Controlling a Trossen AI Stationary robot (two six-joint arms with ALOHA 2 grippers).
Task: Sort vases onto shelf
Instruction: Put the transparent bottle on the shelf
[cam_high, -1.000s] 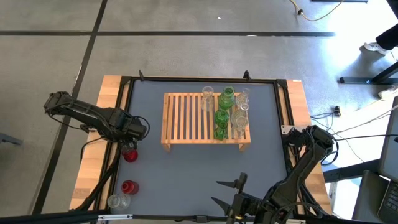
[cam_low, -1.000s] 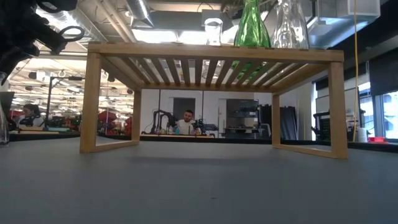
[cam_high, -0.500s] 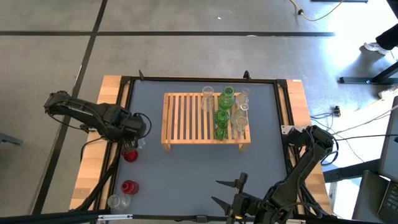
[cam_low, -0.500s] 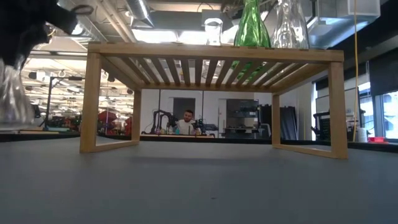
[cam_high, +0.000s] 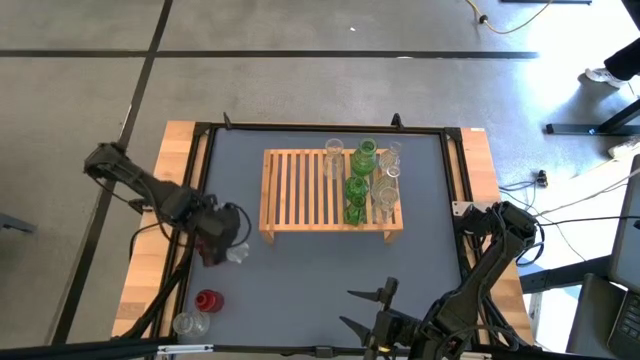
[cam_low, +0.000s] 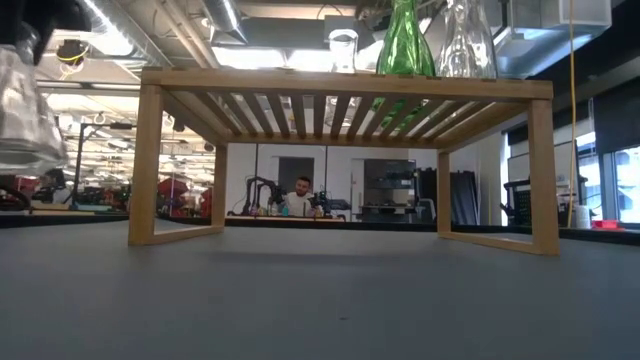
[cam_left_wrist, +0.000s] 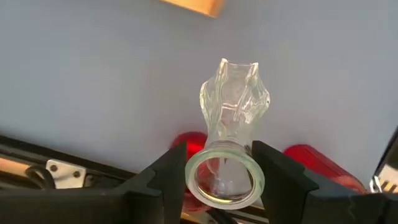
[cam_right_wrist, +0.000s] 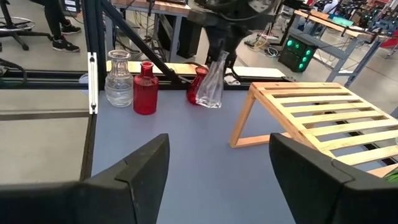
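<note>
A workshop hall with ceiling lights, benches and a seated person (cam_low: 300, 199) is seen beyond the grey desk (cam_high: 300, 280), which is framed by light wooden edges. The shelf (cam_high: 331, 192), a slatted rack of pale wood, is stood near the desk's middle, towards the far side. On its right-hand part a cluster of vases is gathered: green vases (cam_high: 359, 180) in a line and clear ones (cam_high: 388, 180) just beside them, with one more clear vase (cam_high: 333, 158) at the far edge.

The left gripper (cam_high: 226, 232) is held above the desk just to the left of the shelf's near left leg. A clear vase (cam_left_wrist: 232, 134) is pinched between its fingers (cam_left_wrist: 163, 182) at the neck (the rim faces the wrist camera, the body points away towards the desk). In the right wrist view this vase (cam_right_wrist: 213, 81) is seen hanging clear of the surface, slightly tilted. A red vase (cam_right_wrist: 198, 86) is stood close behind it.

Near the desk's near left corner another red vase (cam_high: 208, 301) and a clear jar-shaped vase (cam_high: 189, 324) are stood just beside each other.

The right gripper (cam_high: 375, 310) is parked high above the near edge of the desk, its fingers (cam_right_wrist: 137, 174) spread apart and nothing held between them.
</note>
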